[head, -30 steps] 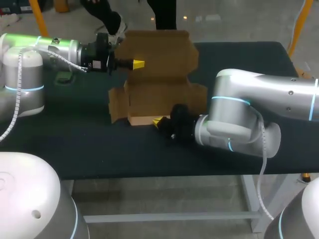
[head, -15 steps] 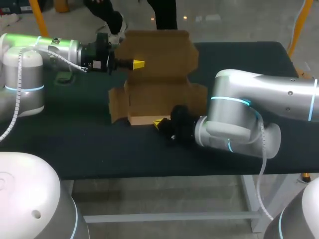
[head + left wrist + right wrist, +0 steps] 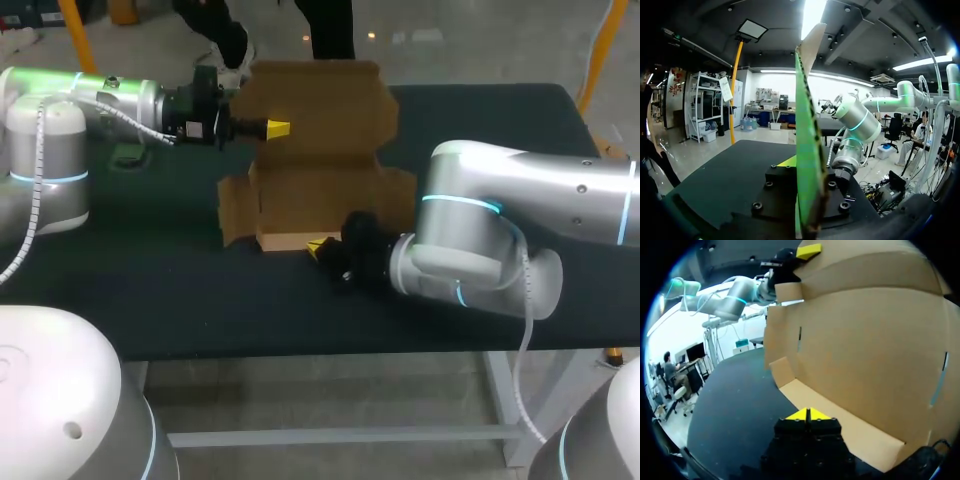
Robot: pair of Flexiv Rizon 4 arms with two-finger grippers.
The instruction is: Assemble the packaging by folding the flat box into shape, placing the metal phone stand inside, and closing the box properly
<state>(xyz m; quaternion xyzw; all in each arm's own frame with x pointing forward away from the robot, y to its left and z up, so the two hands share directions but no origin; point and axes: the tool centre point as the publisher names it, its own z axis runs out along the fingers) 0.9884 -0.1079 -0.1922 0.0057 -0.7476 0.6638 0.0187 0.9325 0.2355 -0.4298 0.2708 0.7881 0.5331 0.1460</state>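
A brown cardboard box (image 3: 315, 190) stands half folded in mid-table, with its lid (image 3: 320, 105) upright at the back and its side flaps out. My left gripper (image 3: 278, 128) is shut on the lid's left edge; in the left wrist view the lid (image 3: 807, 150) rises edge-on from between its fingers. My right gripper (image 3: 318, 245) is shut with nothing in it, its yellow tips (image 3: 808, 414) together at the edge of the front flap (image 3: 840, 427), which lies flat on the table. In the right wrist view my left gripper (image 3: 807, 251) shows at the lid's top. No phone stand is in view.
The black table (image 3: 200, 290) runs wide on both sides of the box. My right arm's elbow (image 3: 470, 250) sits low over the table to the right of the box.
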